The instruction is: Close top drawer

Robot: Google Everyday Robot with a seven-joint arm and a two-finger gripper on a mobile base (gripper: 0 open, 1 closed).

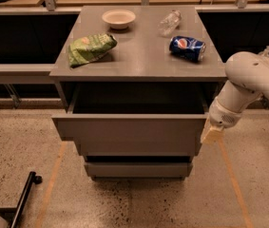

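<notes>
The top drawer (134, 133) is a wide grey drawer with a plain front, partly pulled out of the grey cabinet (139, 61); only a narrow strip of its dark inside shows. My white arm comes in from the right. The gripper (211, 133), with a tan tip, sits against the right end of the drawer's front panel. A lower grey drawer front (138, 169) shows beneath it.
On the cabinet top lie a green chip bag (90, 48), a white bowl (119, 18), a clear plastic bottle (168, 23) and a blue Pepsi can (187, 48). A black stand leg (22, 201) lies on the speckled floor at lower left. A railing runs behind.
</notes>
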